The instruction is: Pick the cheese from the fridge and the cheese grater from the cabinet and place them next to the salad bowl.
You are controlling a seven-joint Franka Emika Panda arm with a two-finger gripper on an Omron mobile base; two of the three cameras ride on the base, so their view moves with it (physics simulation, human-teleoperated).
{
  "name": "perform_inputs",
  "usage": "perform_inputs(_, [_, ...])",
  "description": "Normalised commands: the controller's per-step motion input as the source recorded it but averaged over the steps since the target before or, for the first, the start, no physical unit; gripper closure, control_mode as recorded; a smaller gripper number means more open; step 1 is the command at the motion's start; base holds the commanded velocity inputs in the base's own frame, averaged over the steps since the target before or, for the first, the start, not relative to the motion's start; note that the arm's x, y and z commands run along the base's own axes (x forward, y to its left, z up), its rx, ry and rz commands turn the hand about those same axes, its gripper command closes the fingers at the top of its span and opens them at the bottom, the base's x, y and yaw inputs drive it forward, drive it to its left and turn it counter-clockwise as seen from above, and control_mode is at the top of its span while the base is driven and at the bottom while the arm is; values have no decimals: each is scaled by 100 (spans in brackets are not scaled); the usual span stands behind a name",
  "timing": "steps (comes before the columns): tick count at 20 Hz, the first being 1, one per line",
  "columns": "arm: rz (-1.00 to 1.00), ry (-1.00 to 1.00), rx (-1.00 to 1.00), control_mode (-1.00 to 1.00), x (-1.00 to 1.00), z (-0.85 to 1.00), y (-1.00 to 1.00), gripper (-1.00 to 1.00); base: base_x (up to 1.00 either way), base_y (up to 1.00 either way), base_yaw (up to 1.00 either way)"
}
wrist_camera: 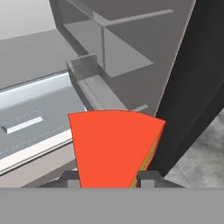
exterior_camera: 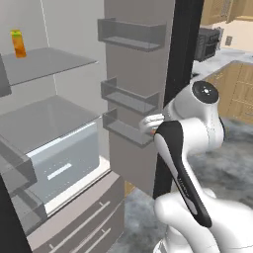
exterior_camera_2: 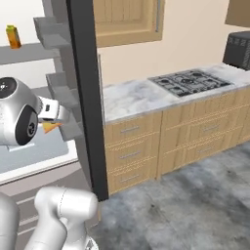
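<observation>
1. Fridge (exterior_camera: 59, 123): stands open, grey inside, its dark door (exterior_camera: 183, 74) swung out. The gripper hangs just in front of the door's inner side, at the level of the lowest door bin (exterior_camera: 126, 131).
2. Counter (exterior_camera_2: 146, 95) with tan drawers (exterior_camera_2: 129, 146) and a black stovetop (exterior_camera_2: 188, 80): well off to the gripper's right, beyond the door's edge.
3. Pale drawer (wrist_camera: 30, 109) at the fridge's bottom: ahead of the gripper and to its left in the hand view, closed, with a light handle bar on its front.
4. Glass shelves (exterior_camera: 44, 62): above and left of the gripper; an orange carton (exterior_camera: 18, 43) with a green top stands upright on the upper one, far from the hand.
5. Gripper (wrist_camera: 109, 179): fingers pressed onto the cheese, one dark tip on each side of the wedge.
6. Cheese (wrist_camera: 114, 146): pinched between the fingers, broad red face toward the hand camera, a yellow strip along its right edge; in the right base view it shows as a small orange tip (exterior_camera_2: 49, 126) below the wrist, clear of shelves and bins.
</observation>
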Motion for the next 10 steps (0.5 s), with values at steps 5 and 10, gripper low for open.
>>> perform_inputs(5, [0, 0, 0, 100, 0, 0, 0, 100, -67, 33, -36])
perform_inputs(10, [0, 0, 0, 100, 0, 0, 0, 100, -67, 27, -37])
